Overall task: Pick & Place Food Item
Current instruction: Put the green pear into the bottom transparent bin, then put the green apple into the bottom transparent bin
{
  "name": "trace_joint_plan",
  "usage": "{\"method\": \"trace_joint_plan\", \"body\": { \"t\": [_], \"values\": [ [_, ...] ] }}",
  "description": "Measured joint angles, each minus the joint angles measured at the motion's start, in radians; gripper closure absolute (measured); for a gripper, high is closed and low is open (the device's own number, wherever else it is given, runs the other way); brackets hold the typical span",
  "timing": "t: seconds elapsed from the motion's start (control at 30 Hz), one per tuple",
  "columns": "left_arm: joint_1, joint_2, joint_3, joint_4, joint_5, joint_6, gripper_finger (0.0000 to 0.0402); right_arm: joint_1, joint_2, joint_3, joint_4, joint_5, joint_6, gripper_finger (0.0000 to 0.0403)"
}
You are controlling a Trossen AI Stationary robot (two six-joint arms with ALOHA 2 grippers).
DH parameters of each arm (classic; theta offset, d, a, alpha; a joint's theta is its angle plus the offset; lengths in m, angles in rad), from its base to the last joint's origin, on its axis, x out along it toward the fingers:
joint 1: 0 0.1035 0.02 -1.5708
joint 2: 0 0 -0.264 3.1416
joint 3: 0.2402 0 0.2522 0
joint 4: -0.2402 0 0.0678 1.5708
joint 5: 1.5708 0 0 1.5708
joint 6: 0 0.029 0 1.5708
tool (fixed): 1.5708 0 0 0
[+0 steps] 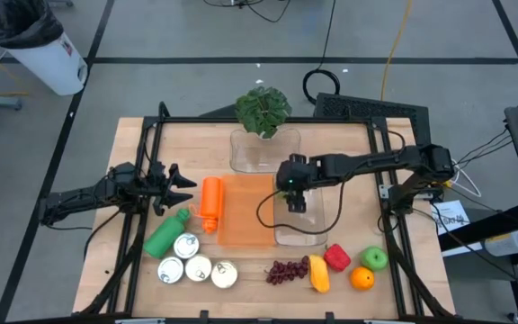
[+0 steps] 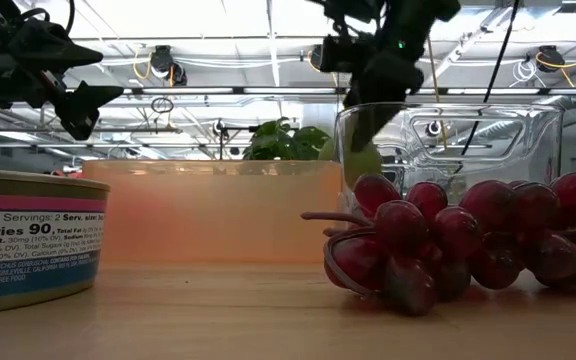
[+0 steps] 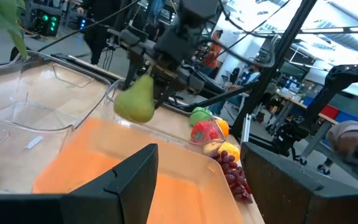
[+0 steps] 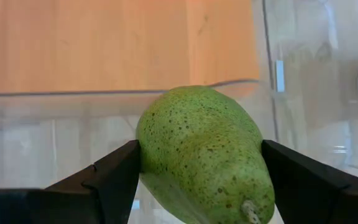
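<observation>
Right end effector [image 4: 197,180] is pinching a green pear [image 4: 204,155], one finger on each side, stem end pointing up toward the wrist. It hangs in a clear container [image 1: 324,227], with the pear below the wrist and inside the container's walls; low view puts the pear below rim level, not resting on the bottom. An orange container lies just beside the end effector, toward the left arm.

Step in hand looks like placement: carry done, release pending. Next move calls for lowering the pear further inside the walls, then spreading the fingers and lifting straight out without clipping the rim.

Left end effector [image 1: 180,187] waits well apart above the tabletop [image 1: 133,144], fingers spread, holding nothing, with an orange bottle [image 1: 209,203] just beside it.
</observation>
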Motion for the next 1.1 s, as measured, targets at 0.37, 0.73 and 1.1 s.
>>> {"method": "trace_joint_plan", "body": {
  "t": [0.37,0.73,1.1],
  "values": [
    [0.000,0.000,0.000,0.000,0.000,0.000,0.0158,0.000,-0.001,-0.172,0.173,-0.001,-0.071,0.0102],
    [0.000,0.000,0.000,0.000,0.000,-0.001,0.0158,0.000,-0.001,-0.204,0.234,0.003,-0.076,0.0060],
    [0.000,0.000,0.000,0.000,0.000,0.000,0.0158,0.031,-0.053,-0.143,0.146,0.088,-0.091,0.0053]
  ]
}}
